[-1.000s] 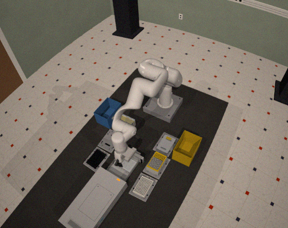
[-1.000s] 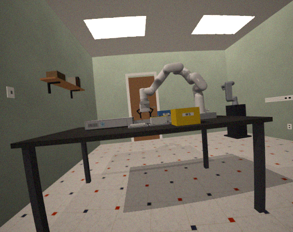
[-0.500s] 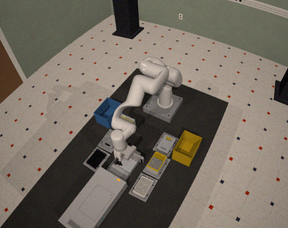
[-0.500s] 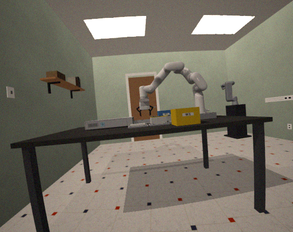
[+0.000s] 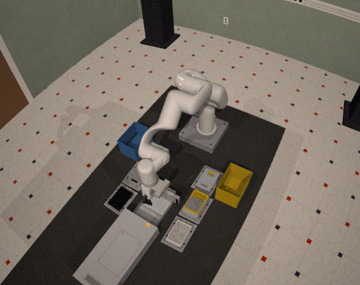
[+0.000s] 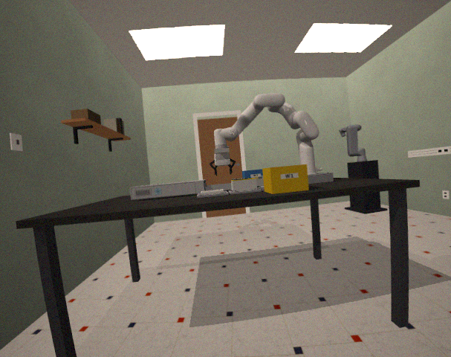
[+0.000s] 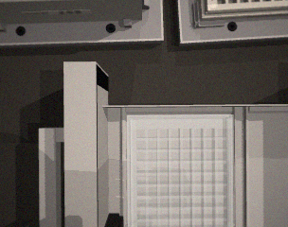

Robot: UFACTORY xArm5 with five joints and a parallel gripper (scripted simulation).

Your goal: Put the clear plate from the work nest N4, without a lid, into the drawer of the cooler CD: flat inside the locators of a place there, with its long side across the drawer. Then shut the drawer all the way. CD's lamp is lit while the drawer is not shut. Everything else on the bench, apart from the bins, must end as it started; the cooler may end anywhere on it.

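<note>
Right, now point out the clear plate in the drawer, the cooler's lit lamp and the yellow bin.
Clear plate (image 5: 162,206) (image 7: 181,163): top and wrist views, its upper face.
Lit lamp (image 5: 147,224): top view, its orange face.
Yellow bin (image 5: 227,196) (image 6: 278,183): top and exterior views, outer side wall.
</note>
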